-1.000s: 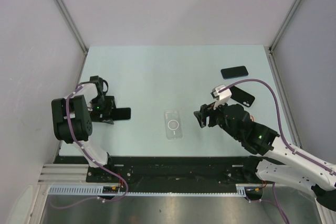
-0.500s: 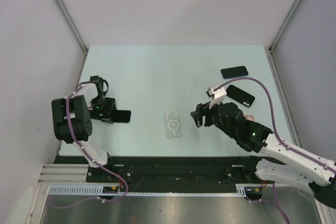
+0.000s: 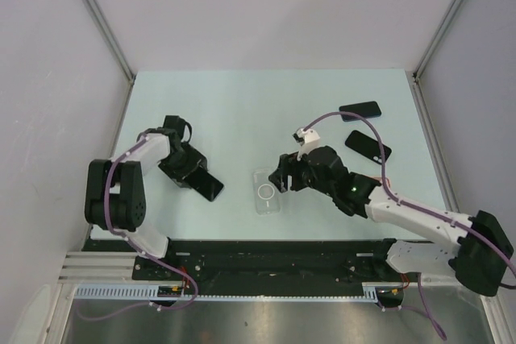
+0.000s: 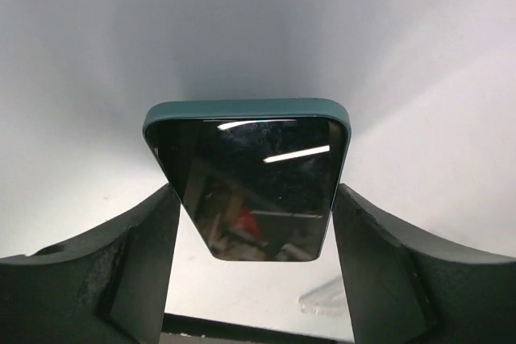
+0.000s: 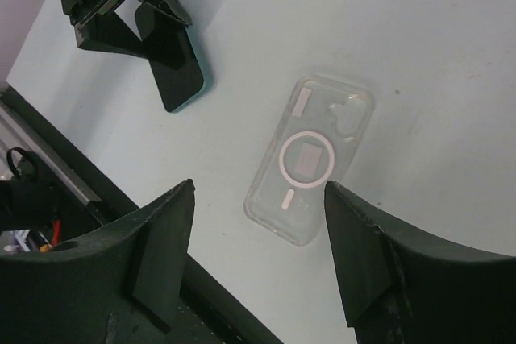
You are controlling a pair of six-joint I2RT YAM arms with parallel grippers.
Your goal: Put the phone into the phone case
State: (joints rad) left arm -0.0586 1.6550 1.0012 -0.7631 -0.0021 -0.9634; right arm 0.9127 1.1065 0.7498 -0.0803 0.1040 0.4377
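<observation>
Left end effector, clamped on the phone by its long edges, has carried it from the left edge of the tabletop toward the clear phone case at mid near edge, where the spread right end effector now hovers; insertion likely follows.

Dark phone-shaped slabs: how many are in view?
3. The held phone sits in the left gripper; a far slab and a nearer slab lie near the right edge. Others may be hidden.
</observation>
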